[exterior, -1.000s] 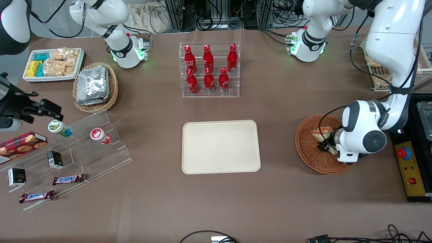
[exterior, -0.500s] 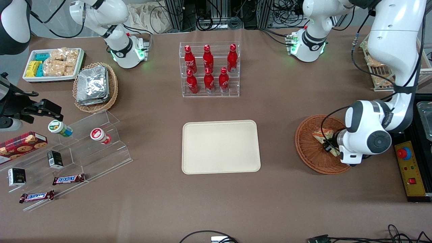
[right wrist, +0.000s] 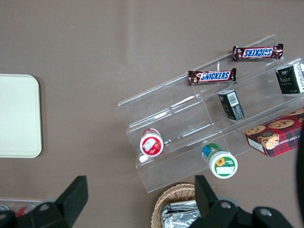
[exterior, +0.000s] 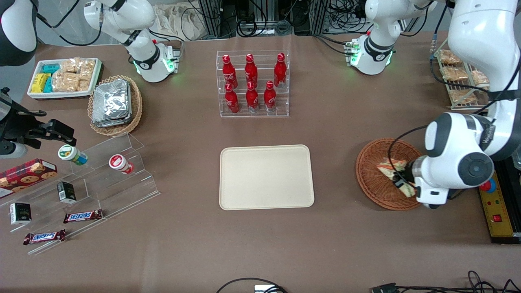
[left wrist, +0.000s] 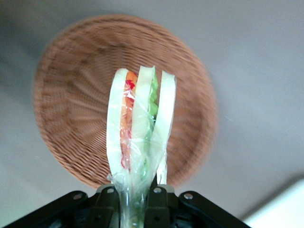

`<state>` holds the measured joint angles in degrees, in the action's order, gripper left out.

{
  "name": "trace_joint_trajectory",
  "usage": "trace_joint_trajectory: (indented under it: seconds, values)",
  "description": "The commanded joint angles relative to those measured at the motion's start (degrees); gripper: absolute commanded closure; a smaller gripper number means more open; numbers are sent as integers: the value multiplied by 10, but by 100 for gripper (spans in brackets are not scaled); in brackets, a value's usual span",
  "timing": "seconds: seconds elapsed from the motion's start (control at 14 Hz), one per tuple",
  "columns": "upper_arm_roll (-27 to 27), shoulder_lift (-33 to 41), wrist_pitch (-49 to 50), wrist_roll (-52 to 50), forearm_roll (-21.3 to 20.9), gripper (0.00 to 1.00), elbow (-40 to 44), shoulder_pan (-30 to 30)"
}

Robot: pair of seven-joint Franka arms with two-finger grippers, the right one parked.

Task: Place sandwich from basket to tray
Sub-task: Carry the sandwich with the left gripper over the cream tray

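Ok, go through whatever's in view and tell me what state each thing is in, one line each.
sandwich: wrapped in clear film, clamped at one end, lifted above the basket.
gripper: shut on the sandwich, over the basket.
basket: nothing else visible in it.
tray: bare, nothing on it yet.
bottles: upright in their clear rack, capped.
yogurt cups: standing upright on the clear stand.
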<state>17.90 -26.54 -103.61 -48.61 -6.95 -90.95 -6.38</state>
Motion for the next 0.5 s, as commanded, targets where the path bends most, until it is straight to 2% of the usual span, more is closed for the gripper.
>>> trace_joint_trajectory:
  seconds: [0.0, 0.07, 0.21, 0.43]
  values:
    - [76, -6, 11, -2, -7, 100, 38, 4]
    - [99, -24, 10, -2, -8, 100, 53, 14]
    - [107, -51, 7, -2, -10, 98, 71, 63]
    - [107, -111, 5, -2, -70, 99, 106, 136]
